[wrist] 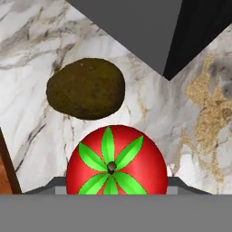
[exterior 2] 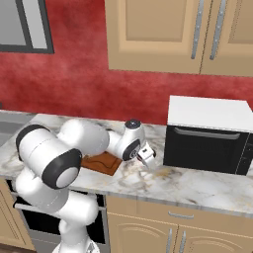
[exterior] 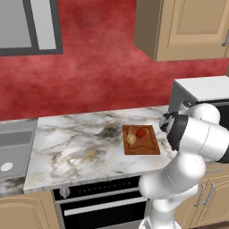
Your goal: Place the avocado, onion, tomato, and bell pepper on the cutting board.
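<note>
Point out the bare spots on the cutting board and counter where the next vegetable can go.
The cutting board is free along its near half; the onion and bell pepper crowd its far end. The marble counter between sink and board is bare. By the microwave it is tight: the avocado lies beside the tomato, with the claw around the tomato.

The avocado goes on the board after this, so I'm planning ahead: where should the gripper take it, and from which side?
Grip the avocado across its narrow middle, coming straight down from above. It lies flat on the marble counter, its long axis sideways in the hand view, bare counter along its upper long side, and the tomato close along the lower one.
</note>
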{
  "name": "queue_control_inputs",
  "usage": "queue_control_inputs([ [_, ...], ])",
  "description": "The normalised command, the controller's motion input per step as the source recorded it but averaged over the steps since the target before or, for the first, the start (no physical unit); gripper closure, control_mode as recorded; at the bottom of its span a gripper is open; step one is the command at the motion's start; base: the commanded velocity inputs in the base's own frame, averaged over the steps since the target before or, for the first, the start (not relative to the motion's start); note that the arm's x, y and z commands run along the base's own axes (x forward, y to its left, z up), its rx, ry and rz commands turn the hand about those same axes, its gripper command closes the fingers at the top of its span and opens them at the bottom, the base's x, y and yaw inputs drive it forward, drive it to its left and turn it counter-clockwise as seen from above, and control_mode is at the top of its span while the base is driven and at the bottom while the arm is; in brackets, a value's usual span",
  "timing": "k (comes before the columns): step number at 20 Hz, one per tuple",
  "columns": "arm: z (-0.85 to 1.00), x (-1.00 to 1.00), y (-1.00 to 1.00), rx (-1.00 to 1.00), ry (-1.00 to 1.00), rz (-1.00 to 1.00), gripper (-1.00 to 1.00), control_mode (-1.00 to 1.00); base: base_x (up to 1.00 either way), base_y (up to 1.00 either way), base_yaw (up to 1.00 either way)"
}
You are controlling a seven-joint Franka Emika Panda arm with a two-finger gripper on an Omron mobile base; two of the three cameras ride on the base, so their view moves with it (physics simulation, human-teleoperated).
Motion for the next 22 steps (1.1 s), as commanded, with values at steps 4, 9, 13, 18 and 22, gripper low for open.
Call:
queue_control_inputs([
  [4,0.08,0.0,0.93,0.02,0.0,0.0,1.0,-1.0,0.0,0.0,0.0],
  [9,0.0,0.01,1.0,0.04,0.0,0.0,1.0,-1.0,0.0,0.0,0.0],
  [13,0.03,0.1,0.97,0.03,0.0,-0.03,1.0,-1.0,0.0,0.0,0.0],
  [18,0.02,0.05,0.27,0.01,0.01,-0.01,1.0,-1.0,0.0,0.0,0.0],
  [22,-0.12,0.09,0.01,0.0,0.03,0.0,1.0,-1.0,0.0,0.0,0.0],
])
